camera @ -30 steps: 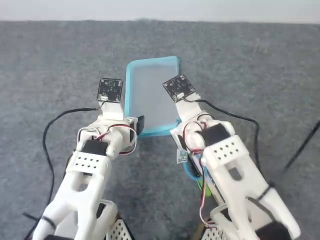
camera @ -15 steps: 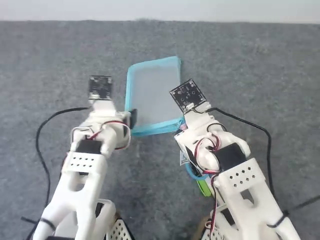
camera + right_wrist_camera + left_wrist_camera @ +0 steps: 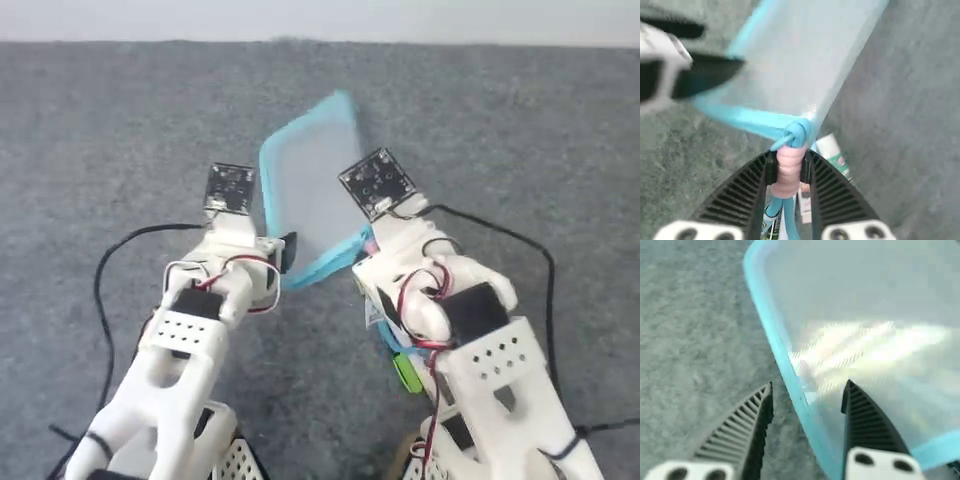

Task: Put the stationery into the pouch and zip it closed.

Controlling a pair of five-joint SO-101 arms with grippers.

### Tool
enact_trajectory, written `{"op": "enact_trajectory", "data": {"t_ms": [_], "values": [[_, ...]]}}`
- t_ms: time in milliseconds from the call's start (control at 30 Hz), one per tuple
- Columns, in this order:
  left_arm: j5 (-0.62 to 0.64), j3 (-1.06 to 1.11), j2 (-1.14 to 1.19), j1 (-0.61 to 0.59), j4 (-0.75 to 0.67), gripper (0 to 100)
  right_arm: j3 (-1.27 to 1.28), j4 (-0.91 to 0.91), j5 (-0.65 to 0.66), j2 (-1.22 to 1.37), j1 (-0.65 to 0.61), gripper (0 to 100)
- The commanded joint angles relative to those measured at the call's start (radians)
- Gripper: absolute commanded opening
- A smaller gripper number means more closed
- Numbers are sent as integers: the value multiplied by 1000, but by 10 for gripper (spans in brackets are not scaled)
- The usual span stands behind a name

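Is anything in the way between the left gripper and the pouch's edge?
Nothing visible. The left gripper is open, straddling the blue edge of the pouch, while the right gripper holds its pink zipper pull.

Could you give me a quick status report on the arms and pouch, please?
Left gripper open, astride pouch edge. Right gripper shut on pink zipper pull. Green stationery item lies outside pouch.

a grey, felt-like table cover (image 3: pixel 520 130) lies under soft, even light; a pale strip (image 3: pixel 320 20) runs along the 12 o'clock edge.
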Motion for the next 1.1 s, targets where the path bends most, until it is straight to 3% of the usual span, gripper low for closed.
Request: {"op": "enact_trajectory", "data": {"t_ms": [0, 167, 367, 567, 767, 1067], "values": [[-14, 24, -31, 55, -83, 216, -173, 65, 25, -39, -107, 6], [-12, 15, 44, 127, -97, 217, -313, 160, 44, 33, -240, 6], [-12, -16, 167, 143, -147, 217, -233, 127, 71, 67, -325, 6], [-5, -77, 109, -26, -23, 217, -11, 5, 77, 24, -259, 6], [-12, -64, -129, -92, 133, 216, 121, -81, 80, 4, -133, 6], [-132, -8, -468, -178, 288, 217, 172, -134, 92, 5, -119, 6]]}}
